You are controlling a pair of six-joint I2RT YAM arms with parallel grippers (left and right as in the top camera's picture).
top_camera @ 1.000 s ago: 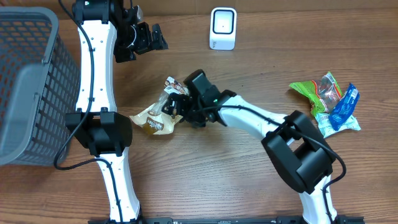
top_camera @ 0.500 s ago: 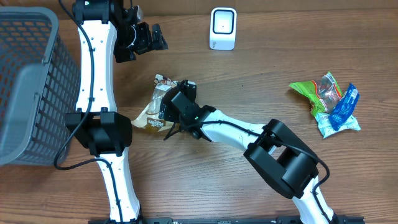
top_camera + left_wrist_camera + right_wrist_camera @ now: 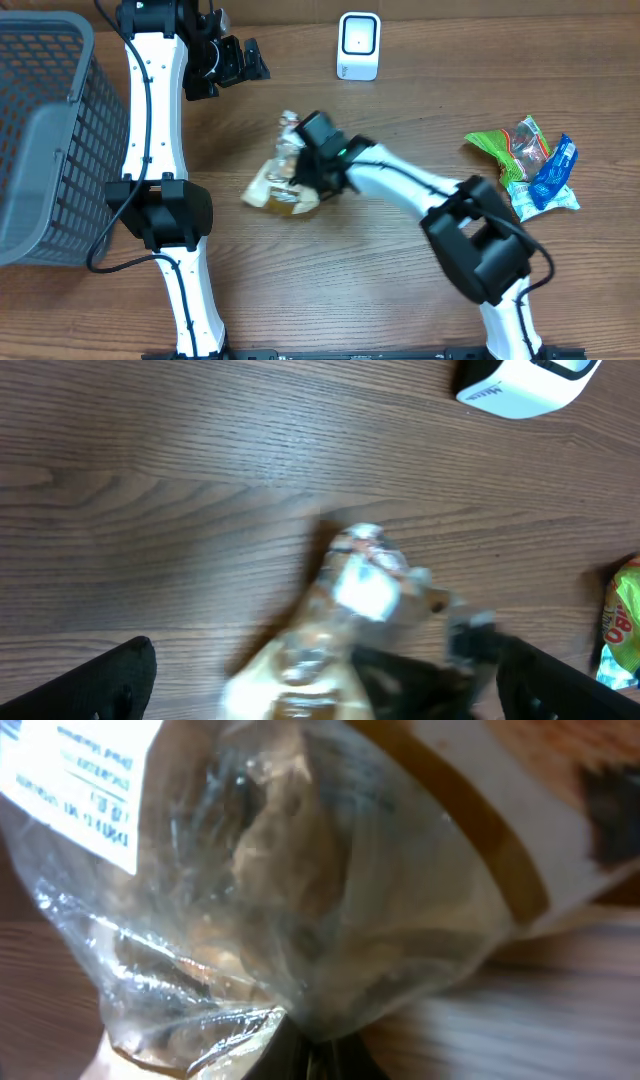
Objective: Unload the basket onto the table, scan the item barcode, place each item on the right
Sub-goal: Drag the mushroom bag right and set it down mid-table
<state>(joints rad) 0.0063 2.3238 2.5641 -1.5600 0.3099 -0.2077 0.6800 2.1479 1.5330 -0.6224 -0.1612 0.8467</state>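
Plastic bag [image 3: 272, 190], clear up top w/ a tan-and-brown printed lower half, sits mid-worktop, clamped in the right hand [image 3: 308, 172], whose black fingers are together on the bag's middle. Bag looks blurred in the overhead and left wrist views, so can't tell if its bottom touches the wood or is just clear of it. Its clear top end points toward the back of the worktop [image 3: 400, 300], printed end toward the front-left.

Right wrist view: bag fills nearly the whole frame. Crinkled clear film w/ brownish contents inside, a white printed label [image 3: 80, 770] at upper left (text too blurred to read), tan band across the upper right. Two dark fingertips [image 3: 322, 1058], closed together, show at the bottom edge, pressed against the film.

Small white box-shaped scanner [image 3: 359, 45] stands at the back centre, well apart from the bag, up and to the right of it.

Left hand [image 3: 250, 60] hangs over the back-left of the worktop, fingers spread wide, nothing between them. Its cam looks down at the bag, w/ the scanner's corner at top right.

Grey plastic mesh basket [image 3: 40, 130] at far left edge. Green, red and blue crinkly snack packets [image 3: 525, 160] in a small pile at far right, well apart from everything else.
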